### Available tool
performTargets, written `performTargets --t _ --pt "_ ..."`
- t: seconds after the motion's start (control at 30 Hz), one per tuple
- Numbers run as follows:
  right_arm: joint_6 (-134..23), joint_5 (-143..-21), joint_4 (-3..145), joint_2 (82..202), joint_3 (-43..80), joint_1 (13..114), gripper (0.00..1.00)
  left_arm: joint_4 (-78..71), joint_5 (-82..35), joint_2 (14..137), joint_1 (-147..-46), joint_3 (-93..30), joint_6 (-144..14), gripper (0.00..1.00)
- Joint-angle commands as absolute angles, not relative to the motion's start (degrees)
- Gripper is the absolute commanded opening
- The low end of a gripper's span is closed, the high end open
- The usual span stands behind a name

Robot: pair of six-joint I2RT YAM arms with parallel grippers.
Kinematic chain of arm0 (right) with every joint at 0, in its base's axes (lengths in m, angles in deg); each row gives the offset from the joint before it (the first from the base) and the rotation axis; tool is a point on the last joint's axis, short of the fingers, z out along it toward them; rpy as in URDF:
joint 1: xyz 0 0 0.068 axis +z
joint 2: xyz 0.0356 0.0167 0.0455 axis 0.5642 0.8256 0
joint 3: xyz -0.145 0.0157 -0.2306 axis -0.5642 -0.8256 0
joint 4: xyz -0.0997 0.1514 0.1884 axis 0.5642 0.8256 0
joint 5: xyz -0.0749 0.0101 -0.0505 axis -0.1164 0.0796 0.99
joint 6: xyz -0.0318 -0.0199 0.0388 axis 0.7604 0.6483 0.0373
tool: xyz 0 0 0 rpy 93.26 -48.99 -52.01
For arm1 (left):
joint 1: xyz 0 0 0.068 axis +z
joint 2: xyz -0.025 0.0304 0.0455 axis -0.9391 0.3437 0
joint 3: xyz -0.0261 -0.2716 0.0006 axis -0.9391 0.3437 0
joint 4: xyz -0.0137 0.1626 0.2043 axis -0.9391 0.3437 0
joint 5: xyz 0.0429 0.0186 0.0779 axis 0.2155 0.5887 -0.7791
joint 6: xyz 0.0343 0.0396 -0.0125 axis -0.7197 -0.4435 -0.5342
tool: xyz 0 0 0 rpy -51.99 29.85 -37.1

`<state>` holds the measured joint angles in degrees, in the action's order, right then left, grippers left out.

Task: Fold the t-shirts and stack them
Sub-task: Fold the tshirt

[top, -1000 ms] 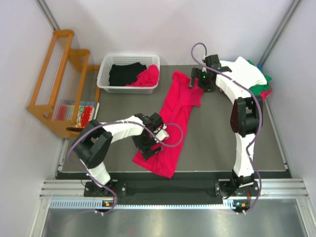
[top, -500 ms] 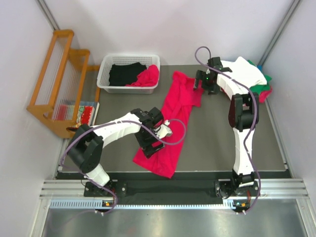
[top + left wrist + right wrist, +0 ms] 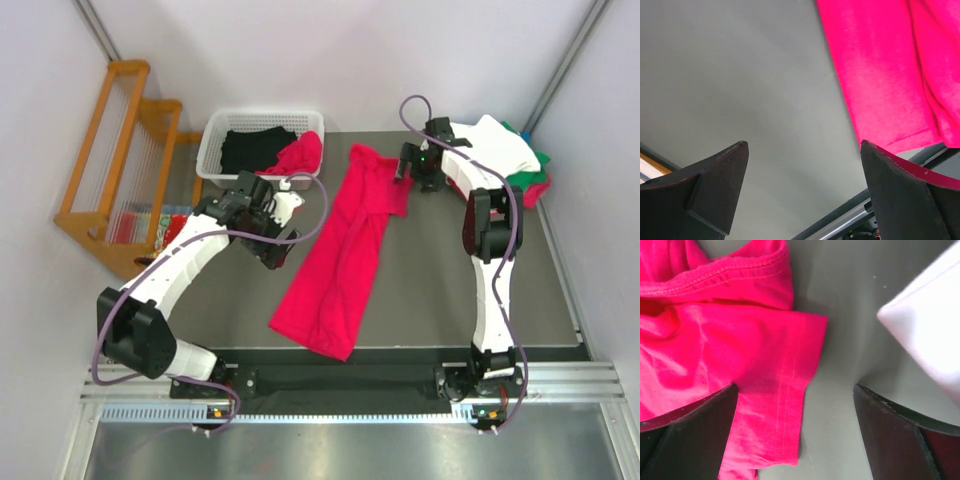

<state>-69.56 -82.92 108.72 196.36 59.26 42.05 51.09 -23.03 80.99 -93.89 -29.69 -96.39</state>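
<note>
A crimson-red t-shirt lies as a long, narrow strip running from the far middle of the table toward the near edge. My left gripper hovers open over bare table just left of the shirt, and the left wrist view shows the red cloth off to the right of the empty left gripper. My right gripper is open at the shirt's far right sleeve, its fingers straddling the sleeve edge without gripping it. Folded t-shirts are stacked at the far right with a white one on top, whose corner shows in the right wrist view.
A white lattice basket at the far left holds a black shirt and a red one. A wooden rack stands left of the table. Green and red cloth peeks from under the white folded shirt.
My left gripper has lifted off the lower part of the red shirt and swung left and away onto bare table. The right gripper has shifted slightly right by the sleeve.
</note>
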Motion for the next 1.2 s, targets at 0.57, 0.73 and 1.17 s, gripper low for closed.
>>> performTargets --t 0.57,0.73,1.17 --pt "-69.3 -83.8 106.8 199.5 62.2 42.1 0.61 50.2 -19.1 79.1 -93.3 -27.5 -95.5 0.98" --pt "-69.4 -83.7 107.6 200.2 64.0 41.6 0.77 50.5 -19.2 78.8 -93.3 -27.0 -95.7 0.98" --pt "-69.7 -85.1 107.4 204.2 67.0 40.0 0.68 50.9 -19.7 78.8 -93.3 -27.4 -95.5 0.98"
